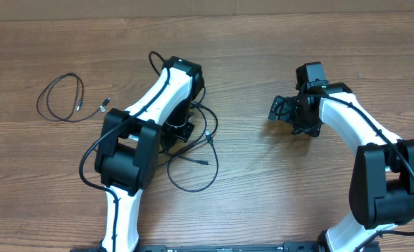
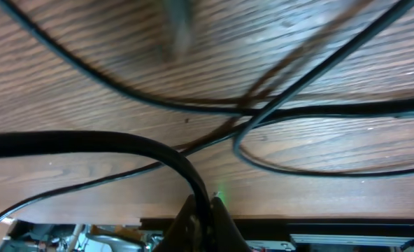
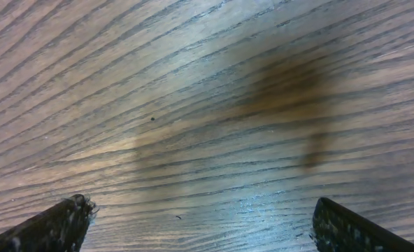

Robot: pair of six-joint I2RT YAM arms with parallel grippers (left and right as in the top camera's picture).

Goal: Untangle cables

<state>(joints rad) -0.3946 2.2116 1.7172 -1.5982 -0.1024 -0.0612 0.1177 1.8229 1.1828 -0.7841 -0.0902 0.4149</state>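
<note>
Overhead, one thin black cable loop (image 1: 60, 98) lies alone at the left of the wooden table (image 1: 263, 203), with the tangled black cables (image 1: 196, 164) beside the left gripper (image 1: 180, 131). Its wrist view shows jaws shut above that tangle. The right gripper (image 3: 203, 227) gapes wide over wood.

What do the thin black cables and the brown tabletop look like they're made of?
Thin black cables: probably plastic- or rubber-sheathed cord, smooth, slightly glossy; they curl in loose loops. Brown tabletop: wood or wood-look laminate, low sheen; grain lines run across it, but the look cannot settle which.
</note>
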